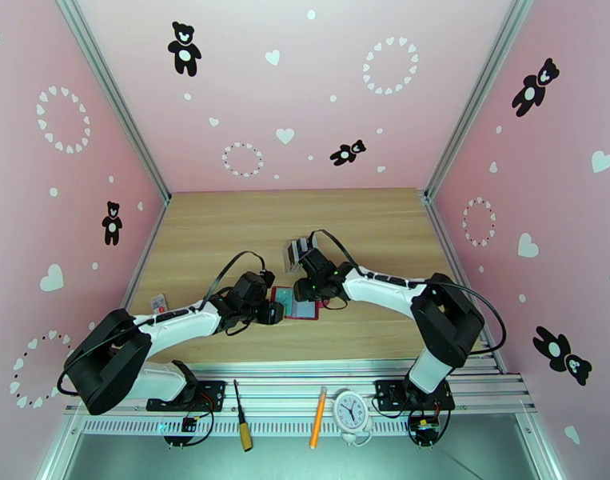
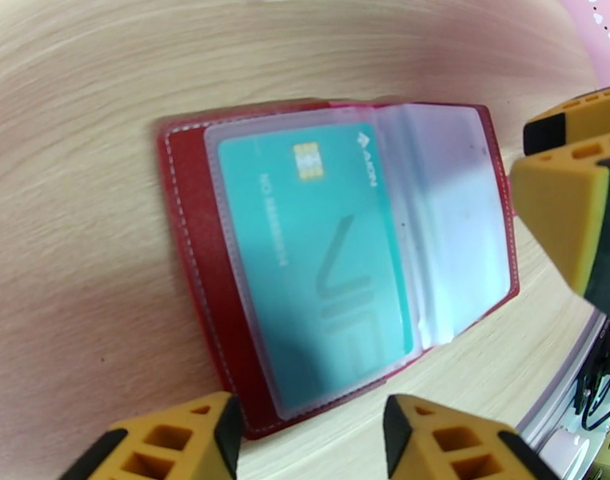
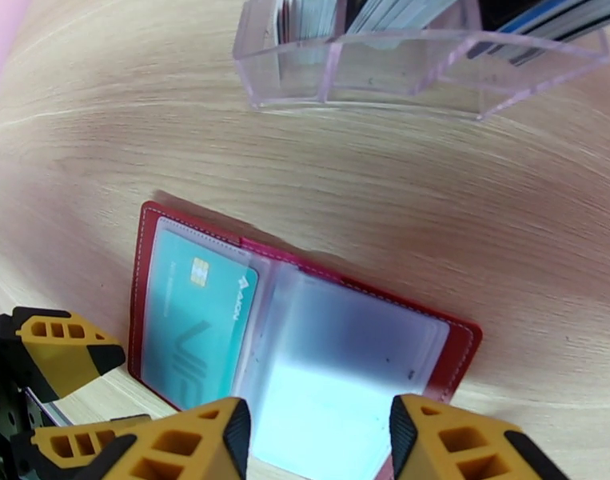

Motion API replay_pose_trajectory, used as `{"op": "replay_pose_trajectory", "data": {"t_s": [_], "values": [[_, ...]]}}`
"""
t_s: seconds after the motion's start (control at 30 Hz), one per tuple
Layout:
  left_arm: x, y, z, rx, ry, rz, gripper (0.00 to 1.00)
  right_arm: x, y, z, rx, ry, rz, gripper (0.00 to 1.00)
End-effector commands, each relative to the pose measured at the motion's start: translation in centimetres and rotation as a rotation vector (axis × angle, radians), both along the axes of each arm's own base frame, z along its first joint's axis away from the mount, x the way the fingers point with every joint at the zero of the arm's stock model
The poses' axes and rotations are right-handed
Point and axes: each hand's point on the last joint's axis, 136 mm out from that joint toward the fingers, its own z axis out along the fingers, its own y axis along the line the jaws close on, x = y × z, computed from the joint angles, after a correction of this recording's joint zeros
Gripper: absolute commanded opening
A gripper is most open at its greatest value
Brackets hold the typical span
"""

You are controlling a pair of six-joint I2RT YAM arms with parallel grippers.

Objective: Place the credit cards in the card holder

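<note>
Left wrist view: the dark red leather-like folding card holder (image 2: 194,234) lies open on the pale wooden surface (image 2: 73,258), with a teal-blue plastic card (image 2: 320,250) in its left clear pocket. The right pockets are glare-washed and unreadable. The clear slotted plastic rack (image 3: 400,66) is cut off on top. The left gripper (image 2: 308,430) and right gripper (image 3: 319,430) hover with jaws apart, empty.

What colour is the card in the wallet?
Teal; the card shows best in the left wrist view.

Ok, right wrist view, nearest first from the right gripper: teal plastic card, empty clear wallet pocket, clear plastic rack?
1. Empty clear wallet pocket, just ahead of right gripper.
2. Teal plastic card, left pocket.
3. Clear plastic rack, far top.
</note>
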Motion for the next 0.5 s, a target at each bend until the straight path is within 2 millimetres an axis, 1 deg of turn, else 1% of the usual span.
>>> {"op": "replay_pose_trajectory", "data": {"t_s": [0.0,0.27,0.47], "values": [[0.0,0.2,-0.2,0.024,0.007,0.005,0.54,0.6,0.7,0.1,0.010,-0.007,0.013,0.52],[-0.2,-0.1,-0.7,0.027,0.031,-0.009,0.56,0.8,0.9,-0.8,0.007,0.012,0.012,0.52],[-0.2,-0.2,-0.9,0.029,0.037,-0.013,0.56,0.8,0.6,-1.5,-0.007,0.025,0.007,0.52]]}}
